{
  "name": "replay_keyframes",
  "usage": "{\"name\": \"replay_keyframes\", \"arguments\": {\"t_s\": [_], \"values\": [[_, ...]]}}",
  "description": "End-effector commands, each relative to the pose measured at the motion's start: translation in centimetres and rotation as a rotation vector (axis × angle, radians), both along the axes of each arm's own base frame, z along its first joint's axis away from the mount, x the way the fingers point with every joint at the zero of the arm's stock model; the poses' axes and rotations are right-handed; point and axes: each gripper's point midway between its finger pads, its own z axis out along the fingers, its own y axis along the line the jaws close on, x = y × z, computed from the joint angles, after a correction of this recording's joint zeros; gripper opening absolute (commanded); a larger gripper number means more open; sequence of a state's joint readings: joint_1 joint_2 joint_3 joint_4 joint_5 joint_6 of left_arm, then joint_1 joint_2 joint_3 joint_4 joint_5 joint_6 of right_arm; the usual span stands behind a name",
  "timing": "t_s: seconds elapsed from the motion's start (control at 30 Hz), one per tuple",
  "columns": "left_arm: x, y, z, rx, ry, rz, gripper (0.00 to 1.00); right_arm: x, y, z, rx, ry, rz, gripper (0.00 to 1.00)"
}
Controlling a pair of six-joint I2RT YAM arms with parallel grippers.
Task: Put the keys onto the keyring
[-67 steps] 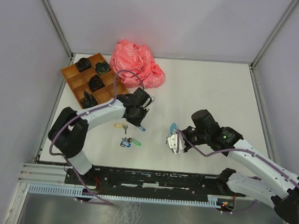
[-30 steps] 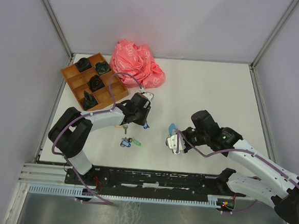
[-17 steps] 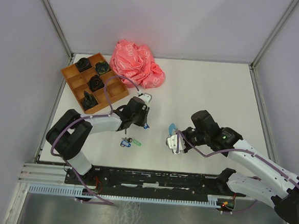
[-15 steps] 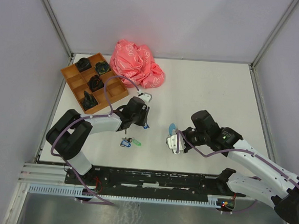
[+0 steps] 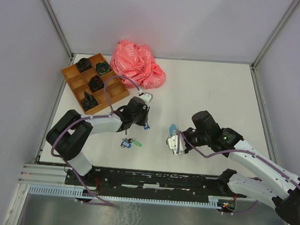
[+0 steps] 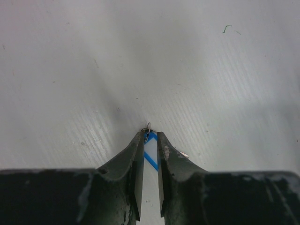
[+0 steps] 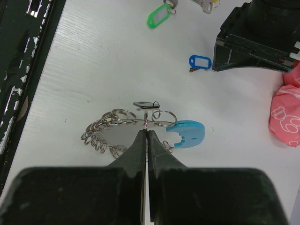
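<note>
Narrowed since a second ago, my left gripper point(image 6: 151, 135) pinches the blue-tagged key point(image 6: 151, 160) left of the table's point(image 5: 213, 91) centre. My right gripper point(image 7: 146, 133) is clenched on the keyring point(image 7: 119, 115), which rests to the right, apart from the key. Nearer lies the green-tagged key point(image 7: 158, 18).

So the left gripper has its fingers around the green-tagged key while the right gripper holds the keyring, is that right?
Not quite: the left wrist view shows a blue-tagged key between the left gripper's fingers, not a green-tagged one. The right gripper does hold the keyring.
</note>
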State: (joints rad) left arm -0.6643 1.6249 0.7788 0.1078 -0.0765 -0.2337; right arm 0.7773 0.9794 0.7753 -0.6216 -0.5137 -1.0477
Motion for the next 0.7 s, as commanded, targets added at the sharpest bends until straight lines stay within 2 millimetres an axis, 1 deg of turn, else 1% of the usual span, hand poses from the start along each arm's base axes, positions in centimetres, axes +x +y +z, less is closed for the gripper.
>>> {"name": "replay_keyframes", "arguments": {"t_s": [0.0,0.2,0.43,0.6,0.67], "values": [[0.8,-0.4,0.5,0.002,-0.044,-0.017,0.23,0.1,0.4,1.0,0.031,-0.023,0.0,0.01],[0.9,-0.4,-0.1,0.024,-0.037,-0.022,0.22,0.1,0.3,1.0,0.03,-0.022,-0.003,0.01],[1.0,-0.3,-0.7,0.038,-0.028,-0.025,0.17,0.1,0.3,0.9,0.029,-0.019,-0.002,0.01],[0.8,-0.1,-1.0,0.049,-0.024,-0.03,0.07,0.1,0.3,1.0,0.029,-0.021,-0.004,0.01],[0.7,0.0,-0.6,0.049,-0.035,-0.035,0.03,0.1,0.3,1.0,0.03,-0.023,-0.004,0.01]]}}
